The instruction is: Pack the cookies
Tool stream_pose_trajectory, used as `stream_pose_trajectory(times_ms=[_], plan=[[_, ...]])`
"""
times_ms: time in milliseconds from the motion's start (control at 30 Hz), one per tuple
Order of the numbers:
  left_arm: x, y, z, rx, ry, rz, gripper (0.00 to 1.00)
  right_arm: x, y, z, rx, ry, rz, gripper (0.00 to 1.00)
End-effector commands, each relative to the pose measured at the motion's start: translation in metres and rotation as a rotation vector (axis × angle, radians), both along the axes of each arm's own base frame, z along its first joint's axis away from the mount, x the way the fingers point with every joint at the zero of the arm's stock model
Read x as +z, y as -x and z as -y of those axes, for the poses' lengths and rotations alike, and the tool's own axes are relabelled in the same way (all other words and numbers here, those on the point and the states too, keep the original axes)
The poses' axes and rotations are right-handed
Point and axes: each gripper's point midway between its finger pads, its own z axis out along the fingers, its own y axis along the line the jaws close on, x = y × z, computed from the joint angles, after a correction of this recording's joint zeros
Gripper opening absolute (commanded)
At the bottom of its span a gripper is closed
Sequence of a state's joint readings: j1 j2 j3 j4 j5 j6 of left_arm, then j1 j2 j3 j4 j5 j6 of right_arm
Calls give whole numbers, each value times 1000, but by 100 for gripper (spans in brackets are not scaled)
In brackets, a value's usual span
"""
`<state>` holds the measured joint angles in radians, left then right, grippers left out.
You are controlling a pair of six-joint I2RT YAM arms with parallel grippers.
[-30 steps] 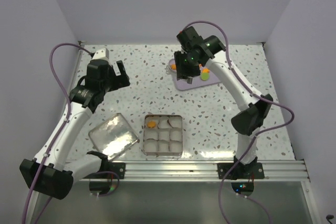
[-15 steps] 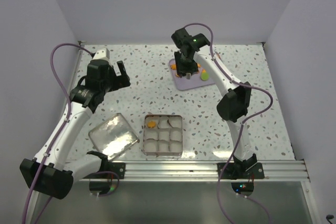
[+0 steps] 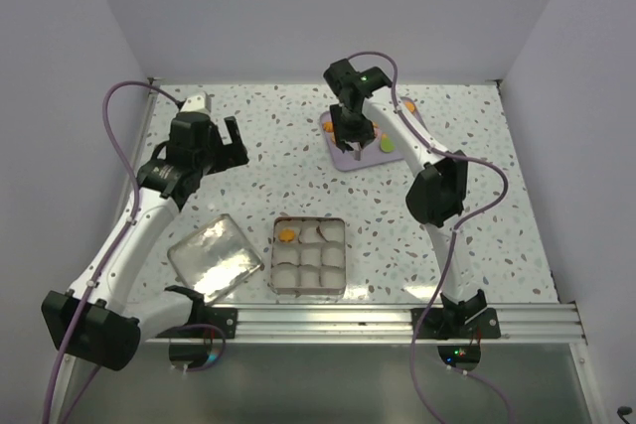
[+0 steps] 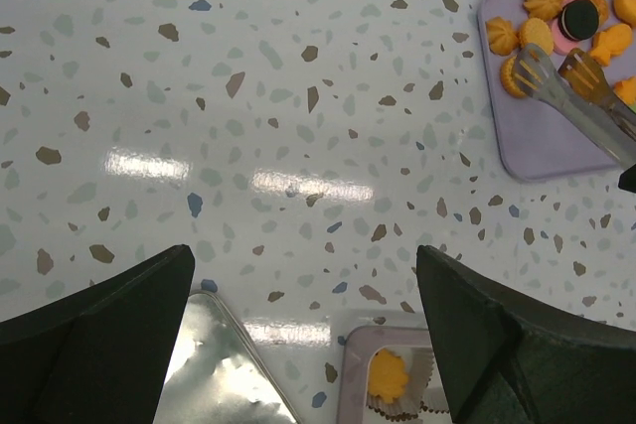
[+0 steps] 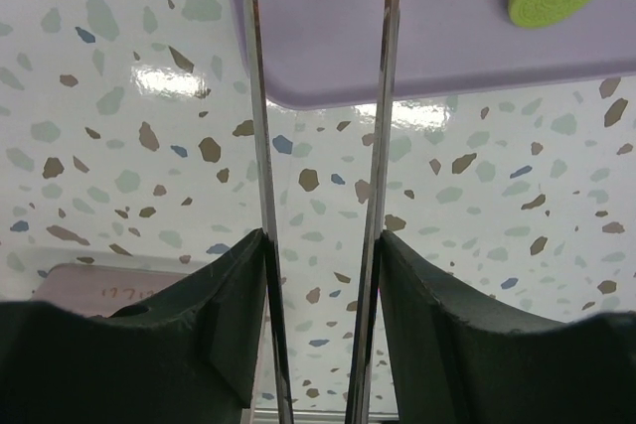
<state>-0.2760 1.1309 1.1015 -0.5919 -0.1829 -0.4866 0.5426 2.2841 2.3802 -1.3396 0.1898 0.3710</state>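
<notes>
**A:** So, where do you find the cookies point(image 4: 556, 22)?

**B:** Nearly all lie crowded on the tray point(image 4: 542, 146) at the far side of the table point(image 4: 248, 96). One orange one already sits in the far-left cup of the tin point(image 3: 310, 218).

**A:** And your end effectors?

**B:** Your right end effector point(image 5: 318, 335) is clamped on the tongs point(image 4: 576, 96). Their blades stand apart, with the tips down among the cookies at the tray's left end. I see nothing pinched between them. Your left end effector point(image 4: 303, 255) hangs over bare table, spread wide and empty.

**A:** How will a cookie handle?

**B:** I'd judge it very light, stiff and brittle, so it would crumble rather than bend. Smooth metal blades may also let it skid on the flat tray.

**A:** Where should you take hold?

**B:** Take it across opposite edges, with one blade on each side. Choose one at the fringe of the cluster so its neighbours aren't shoved. Squeeze only enough to lift it.
</notes>
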Motion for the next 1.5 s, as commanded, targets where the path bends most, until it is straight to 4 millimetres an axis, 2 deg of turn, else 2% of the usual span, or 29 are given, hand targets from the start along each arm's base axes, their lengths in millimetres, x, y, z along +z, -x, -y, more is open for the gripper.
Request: stream_pose_trajectory(times_ms=[0,67,267,433,733,833,1000,1133,1300,1333,1367,1400,1433,1467], plan=[[7,-8,-1,3,1,36,100,2,4,3,23,4,-23,50],[6,-9,-1,7,1,35,100,1,3,0,26,-6,-24,50],[3,-12,-1,16,1,31,100,18,2,-6,29,-58,13,51],[2,-17,2,12,13,30,100,18,7,-8,29,-77,0,51],[0,-16,2,12,9,21,100,-6,15,-3,25,-40,-62,51],[-1,-14,2,12,10,18,100,-12,14,-1,24,-17,-70,47],[1,-11,-2,22,-1,20,100,-10,13,-1,19,-15,-72,35],[6,-8,-3,24,-1,29,100,4,13,3,14,-11,-42,35],[11,-5,-4,25,0,37,100,50,20,9,13,-48,36,36],[14,-5,-6,31,0,44,100,55,24,9,22,-60,36,36],[17,-5,-8,40,-6,52,100,71,31,11,26,-84,58,36],[18,-5,-9,48,-10,56,100,77,37,10,34,-101,66,35],[23,-6,-11,57,-13,66,100,74,47,11,46,-103,40,35],[25,-6,-15,79,-24,72,100,81,55,11,50,-117,50,35]])
